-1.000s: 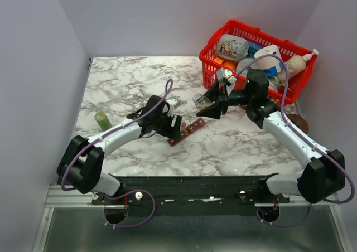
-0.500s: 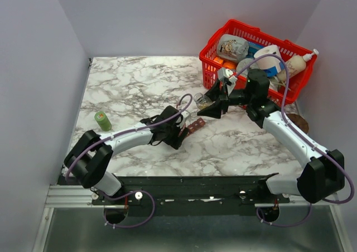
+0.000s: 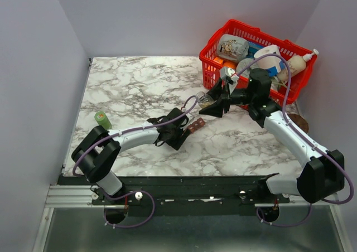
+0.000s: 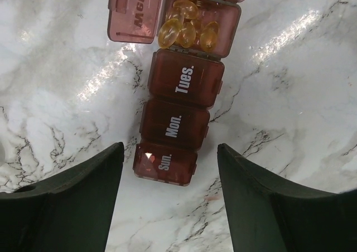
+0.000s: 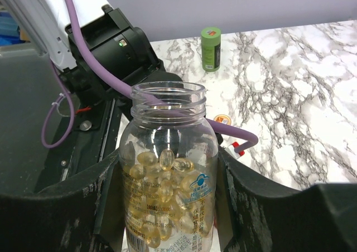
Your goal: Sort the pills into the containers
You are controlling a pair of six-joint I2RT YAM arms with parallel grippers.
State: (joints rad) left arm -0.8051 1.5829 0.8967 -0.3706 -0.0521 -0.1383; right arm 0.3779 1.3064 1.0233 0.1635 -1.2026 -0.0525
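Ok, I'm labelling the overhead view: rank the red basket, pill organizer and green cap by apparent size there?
1. red basket, clearly the largest.
2 and 3. pill organizer and green cap: left unranked, since the left gripper hides much of the organizer and the part that shows looks about cap-sized.

Walls: plain pale grey-lilac panels (image 3: 167,18) close you in left, far, right.
Table: your white marble top (image 3: 134,79), grey-veined (glossy, catching glare).
Near edge: aluminium rail (image 3: 67,199).
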